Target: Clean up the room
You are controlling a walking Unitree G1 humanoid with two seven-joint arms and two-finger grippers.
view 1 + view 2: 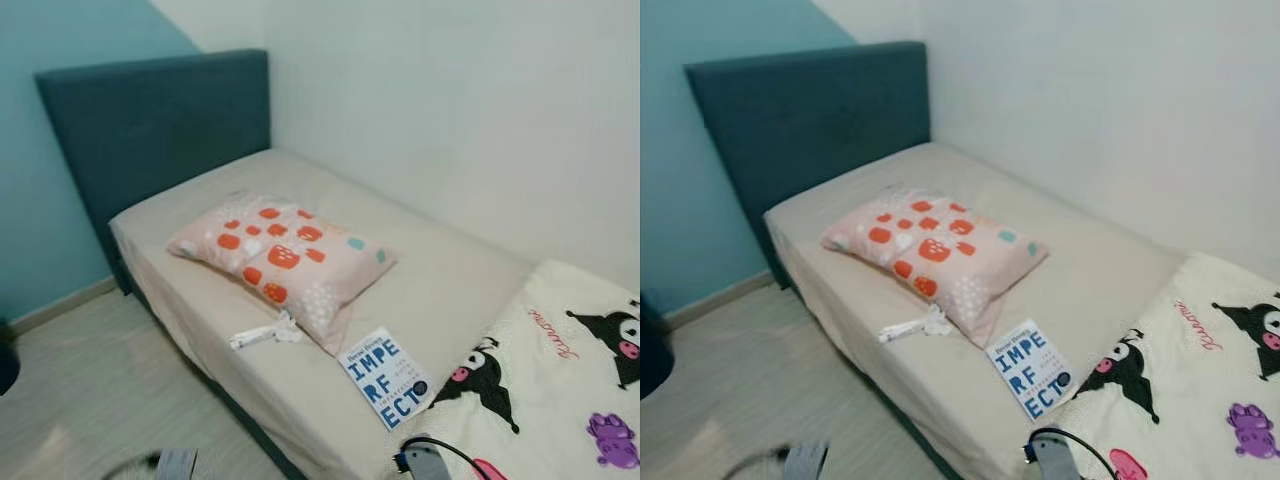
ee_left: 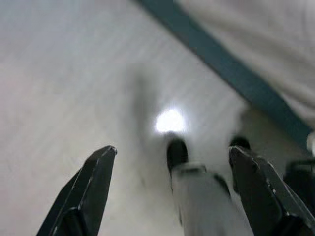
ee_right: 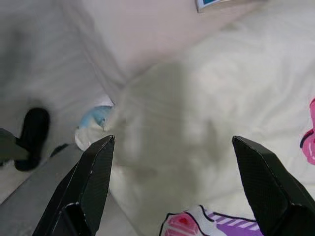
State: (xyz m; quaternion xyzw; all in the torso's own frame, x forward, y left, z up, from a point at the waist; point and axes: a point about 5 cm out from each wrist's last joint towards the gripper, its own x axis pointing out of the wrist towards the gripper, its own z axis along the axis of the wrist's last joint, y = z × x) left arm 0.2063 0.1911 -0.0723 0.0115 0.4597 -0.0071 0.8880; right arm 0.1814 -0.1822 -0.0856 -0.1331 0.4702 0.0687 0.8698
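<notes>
A bed [image 1: 440, 290] with a beige sheet and a teal headboard [image 1: 150, 120] stands against the white wall. On it lie a pink pillow [image 1: 285, 255] with orange spots, a small white crumpled thing [image 1: 262, 334] beside the pillow, and a white book [image 1: 387, 378] with blue letters near the front edge. A cartoon-print blanket [image 1: 560, 380] covers the near right end. My left gripper [image 2: 172, 152] hangs open above the floor beside the bed. My right gripper [image 3: 173, 142] is open above the blanket's hanging edge, holding nothing.
Pale wood-look floor [image 1: 90, 390] runs along the bed's left side. A dark object [image 1: 6, 360] sits at the far left edge. A small light-blue and white thing [image 3: 93, 123] lies low by the blanket's edge. The teal bed base [image 2: 231, 69] runs alongside.
</notes>
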